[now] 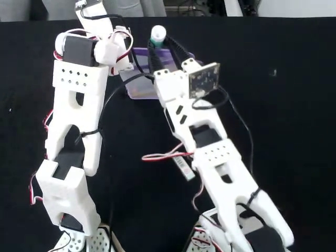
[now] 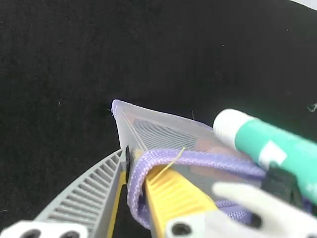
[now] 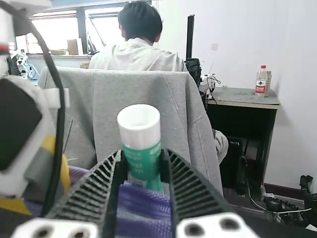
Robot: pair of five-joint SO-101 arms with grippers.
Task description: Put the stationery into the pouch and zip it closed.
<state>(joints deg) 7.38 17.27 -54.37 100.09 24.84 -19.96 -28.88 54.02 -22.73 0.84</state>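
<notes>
The right gripper (image 3: pixel 142 154) pinched a green-and-white glue stick (image 3: pixel 139 124) upright, just above the translucent purple-edged pouch (image 2: pixel 158 131). The left gripper (image 2: pixel 134 163) gripped the pouch's purple rim. From above, both wrists hid much of the pouch. A white label tag hung on the right arm's cable between the arms.

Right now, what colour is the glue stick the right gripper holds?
Glue stick: teal green, white cap; clearest in the right wrist view.
</notes>
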